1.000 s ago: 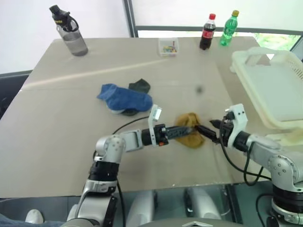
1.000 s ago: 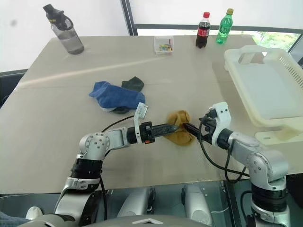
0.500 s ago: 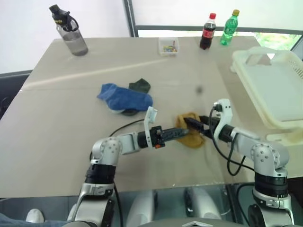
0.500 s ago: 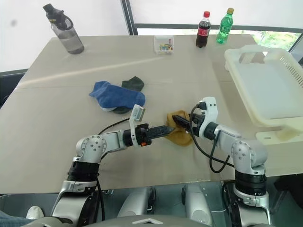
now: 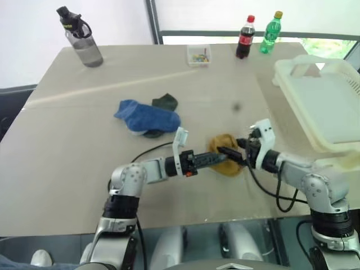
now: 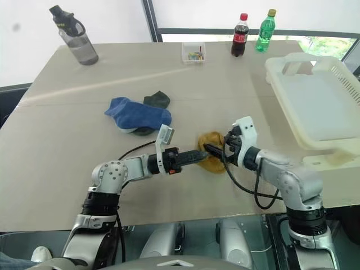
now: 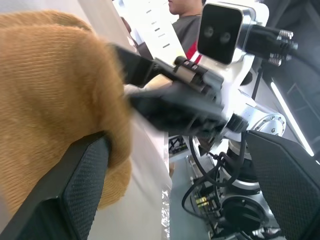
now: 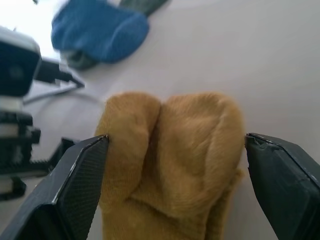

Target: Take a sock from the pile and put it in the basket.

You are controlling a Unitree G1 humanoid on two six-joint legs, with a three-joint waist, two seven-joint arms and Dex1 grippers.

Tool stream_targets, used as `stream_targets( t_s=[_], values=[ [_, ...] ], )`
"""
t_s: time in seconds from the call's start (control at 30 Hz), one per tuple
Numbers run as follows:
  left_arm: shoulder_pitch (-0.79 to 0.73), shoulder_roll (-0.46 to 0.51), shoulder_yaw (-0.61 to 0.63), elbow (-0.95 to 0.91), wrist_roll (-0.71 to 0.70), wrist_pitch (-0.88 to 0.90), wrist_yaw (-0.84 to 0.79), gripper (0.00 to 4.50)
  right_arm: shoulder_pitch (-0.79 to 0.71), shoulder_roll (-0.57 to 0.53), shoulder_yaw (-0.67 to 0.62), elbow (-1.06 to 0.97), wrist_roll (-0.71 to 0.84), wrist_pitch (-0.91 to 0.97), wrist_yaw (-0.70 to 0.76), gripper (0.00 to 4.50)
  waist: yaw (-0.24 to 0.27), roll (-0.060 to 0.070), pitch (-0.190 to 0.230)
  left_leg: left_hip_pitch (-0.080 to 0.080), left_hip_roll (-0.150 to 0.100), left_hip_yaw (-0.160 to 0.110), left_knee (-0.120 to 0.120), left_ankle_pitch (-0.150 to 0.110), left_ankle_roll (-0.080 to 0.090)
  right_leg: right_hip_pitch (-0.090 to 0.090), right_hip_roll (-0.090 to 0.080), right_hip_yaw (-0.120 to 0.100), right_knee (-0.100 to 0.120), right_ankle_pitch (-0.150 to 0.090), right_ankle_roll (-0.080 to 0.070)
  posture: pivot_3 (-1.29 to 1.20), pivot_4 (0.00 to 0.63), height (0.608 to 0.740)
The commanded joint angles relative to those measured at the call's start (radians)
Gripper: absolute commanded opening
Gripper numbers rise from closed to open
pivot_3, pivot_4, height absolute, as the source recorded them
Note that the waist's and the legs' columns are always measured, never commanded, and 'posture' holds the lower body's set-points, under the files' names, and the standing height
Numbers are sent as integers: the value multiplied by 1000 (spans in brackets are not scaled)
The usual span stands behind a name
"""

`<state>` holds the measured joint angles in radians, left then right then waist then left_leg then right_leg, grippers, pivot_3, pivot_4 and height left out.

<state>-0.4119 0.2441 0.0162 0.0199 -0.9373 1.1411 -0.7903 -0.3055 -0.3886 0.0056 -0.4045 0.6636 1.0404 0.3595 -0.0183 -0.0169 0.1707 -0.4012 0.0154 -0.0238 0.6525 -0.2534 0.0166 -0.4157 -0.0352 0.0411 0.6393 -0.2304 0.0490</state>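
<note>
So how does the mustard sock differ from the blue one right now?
The mustard sock lies apart near the table's front edge, with both open end effectors, left and right, at it; the blue sock lies farther back, overlapping darker socks, with nothing near it. The mustard looks bunched, the blue spread flatter. Both are outside the basket.

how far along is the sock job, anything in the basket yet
Nothing done yet: the basket looks empty. In hand: both open grippers, left gripper and right gripper, flank the mustard sock, lying on the table apart from the blue and dark green socks. Left: closing on it, lifting, carrying it to the basket.
</note>
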Motion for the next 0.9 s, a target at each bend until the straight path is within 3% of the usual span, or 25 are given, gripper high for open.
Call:
stream_targets(
  t_s=[0.03,0.67,0.9],
  values=[
    [-9,-3,-6,-19,-7,-5,-16,4500,-7,-18,42,-28,-58,-56,9,4440,1,0,0,0,0,0,0,0,0,0,0,0,0,0,0,0,150,740],
    [-24,-7,11,-1,-5,-18,-8,4500,2,31,-34,-86,74,-27,46,4440,2,0,0,0,0,0,1,0,0,0,0,0,2,0,0,0,150,740],
    [-28,-17,6,-6,-7,-21,-7,4500,-3,-28,56,-53,-36,-58,27,4440,2,0,0,0,0,0,1,0,0,0,0,0,2,0,0,0,150,740]
  ],
)
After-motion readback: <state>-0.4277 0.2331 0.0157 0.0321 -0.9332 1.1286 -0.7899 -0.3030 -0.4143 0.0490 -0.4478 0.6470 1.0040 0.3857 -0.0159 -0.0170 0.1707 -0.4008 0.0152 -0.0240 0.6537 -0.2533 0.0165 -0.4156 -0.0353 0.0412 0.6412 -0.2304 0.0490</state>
